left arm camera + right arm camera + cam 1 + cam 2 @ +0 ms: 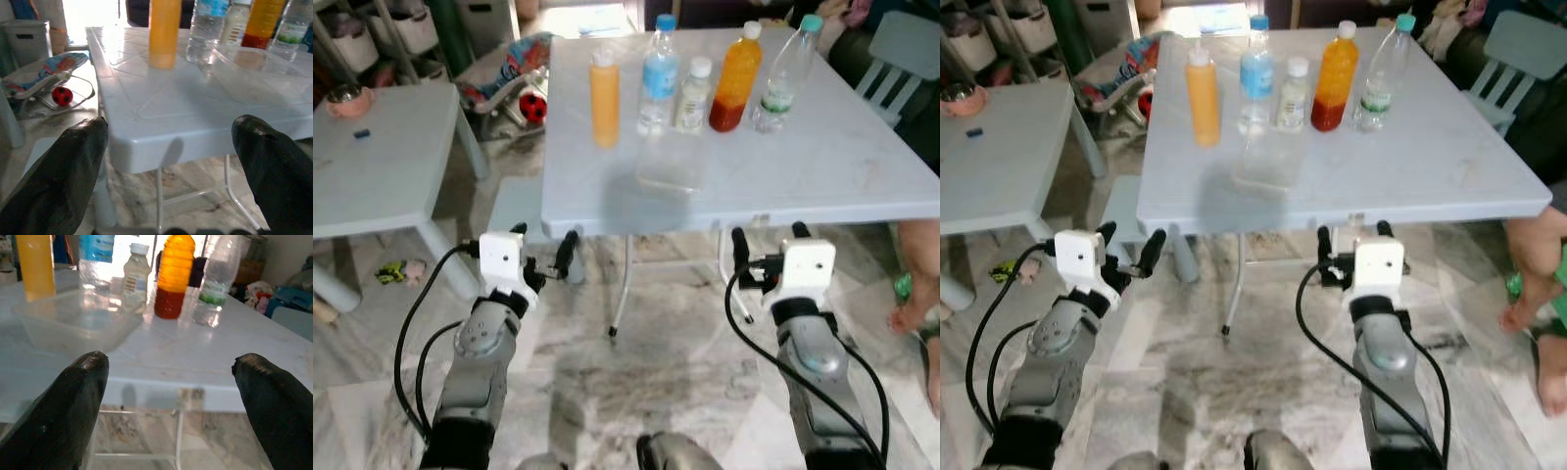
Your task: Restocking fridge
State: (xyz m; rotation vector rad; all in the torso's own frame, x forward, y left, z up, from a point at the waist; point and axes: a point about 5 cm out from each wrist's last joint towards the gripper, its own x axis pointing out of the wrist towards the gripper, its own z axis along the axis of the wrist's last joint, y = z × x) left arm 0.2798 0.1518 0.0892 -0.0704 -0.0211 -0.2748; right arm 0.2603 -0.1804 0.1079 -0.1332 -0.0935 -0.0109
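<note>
Five bottles (658,71) and a clear tub (671,162) wait beyond my left claw (540,250) and right claw (770,245), both spread wide and empty, poised just short of the table (842,166) edge for reaching.

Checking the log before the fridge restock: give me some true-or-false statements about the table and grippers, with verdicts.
1. Five bottles stand on the white plastic table. True.
2. The clear plastic container sits behind the bottles. False: it lies in front of them.
3. The left gripper holds the tall orange squeeze bottle. False: it is open, short of the table edge.
4. The right gripper is open and empty. True.
</note>
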